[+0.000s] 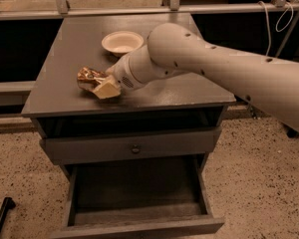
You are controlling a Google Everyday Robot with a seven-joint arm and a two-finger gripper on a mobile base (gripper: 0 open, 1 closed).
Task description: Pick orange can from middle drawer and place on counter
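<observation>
The orange can (87, 77), crumpled and shiny, is at the left part of the counter (189, 91), touching or just above its top. My gripper (101, 83) is shut on the can from the right, with a cream finger (107, 89) along its near side. The white arm reaches in from the right over the counter. The middle drawer (139, 226) stands pulled out below, with its dark floor bare.
A white bowl (122, 42) sits on the counter behind the gripper. A shut drawer front with a round knob (135, 149) lies above the open drawer. A metal rail (139, 8) runs behind the counter. A black object (0, 218) lies on the floor at the lower left.
</observation>
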